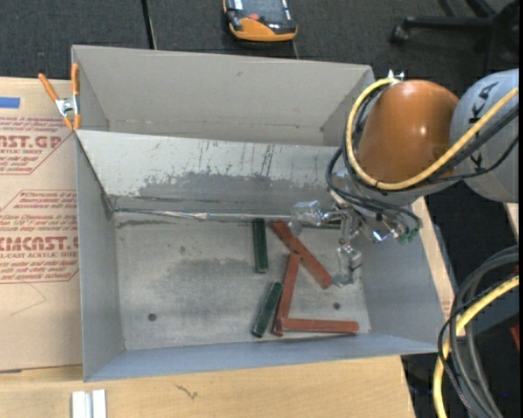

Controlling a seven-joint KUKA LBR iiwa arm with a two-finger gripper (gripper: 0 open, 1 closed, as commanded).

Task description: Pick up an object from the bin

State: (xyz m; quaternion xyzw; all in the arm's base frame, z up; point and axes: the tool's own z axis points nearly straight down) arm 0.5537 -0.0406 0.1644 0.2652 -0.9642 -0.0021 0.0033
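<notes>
My gripper (349,263) hangs low over the right part of the bin floor, under the arm's orange dome. Just to its left lies a red-brown stick (301,254), slanting from upper left to lower right, its lower end close to the gripper tip. A second red-brown stick (288,291) runs nearly upright below it. A third red-brown stick (321,326) lies flat along the front wall, below the gripper. I see nothing held in the gripper.
Two dark green sticks lie further left: one upright (260,246) near the back slope, one slanted (267,308) beside the red-brown ones. The bin's right wall is close to the gripper. The left half of the floor is bare grey metal.
</notes>
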